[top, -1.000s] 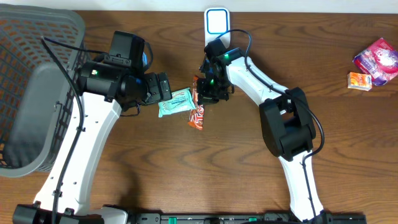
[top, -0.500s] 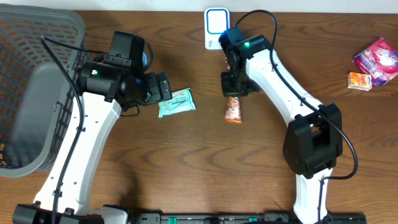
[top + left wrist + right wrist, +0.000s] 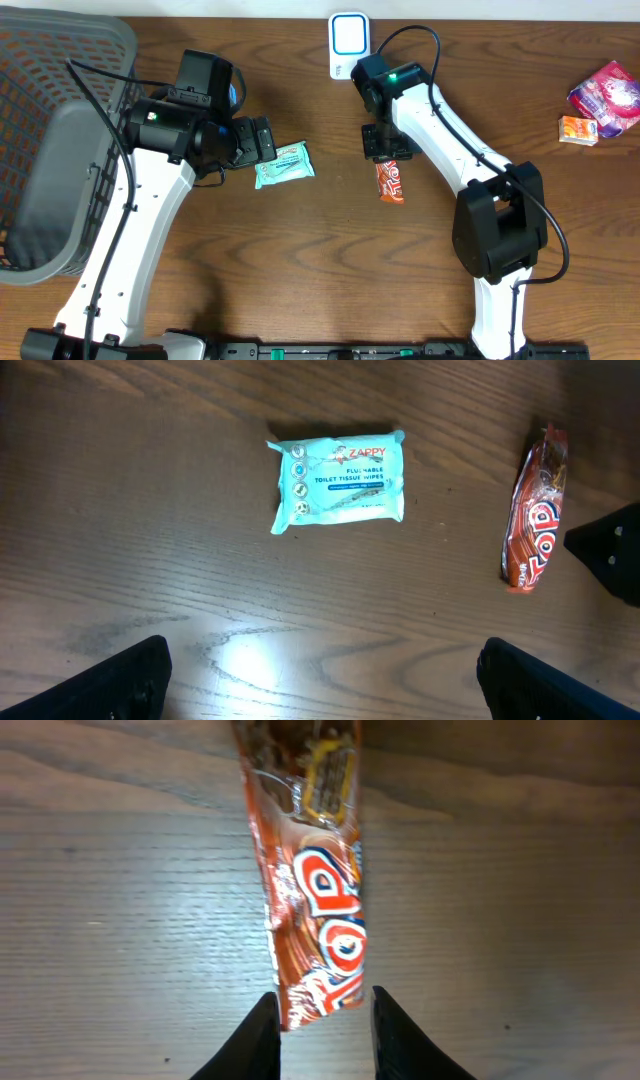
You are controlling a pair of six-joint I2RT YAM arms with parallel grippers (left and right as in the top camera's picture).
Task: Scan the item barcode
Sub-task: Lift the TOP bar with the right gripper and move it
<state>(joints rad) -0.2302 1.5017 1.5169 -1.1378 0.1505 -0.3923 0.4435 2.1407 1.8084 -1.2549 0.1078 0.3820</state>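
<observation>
The item, an orange snack bar [image 3: 391, 181] with "TOP" lettering, lies flat on the wooden table below the white barcode scanner [image 3: 349, 40]. My right gripper [image 3: 383, 152] hovers just above the bar's near end. In the right wrist view its jaws [image 3: 325, 1025] stand slightly apart, and the bar [image 3: 315, 880] has its end between the fingertips [image 3: 255, 1040] with a gap on the right side. My left gripper [image 3: 266, 140] is wide open over bare wood [image 3: 320, 690]. A teal wipes pack [image 3: 338, 478] lies ahead of it, with the bar [image 3: 537, 510] to the right.
A grey mesh basket [image 3: 60, 150] fills the left edge. A pink packet [image 3: 606, 95] and a small orange box [image 3: 578, 130] lie at the far right. The wipes pack [image 3: 284, 165] sits left of the bar.
My right arm carried the bar from beside the wipes pack rightwards. The bar now lies on the table and the right jaws have parted. The left arm has not moved.
</observation>
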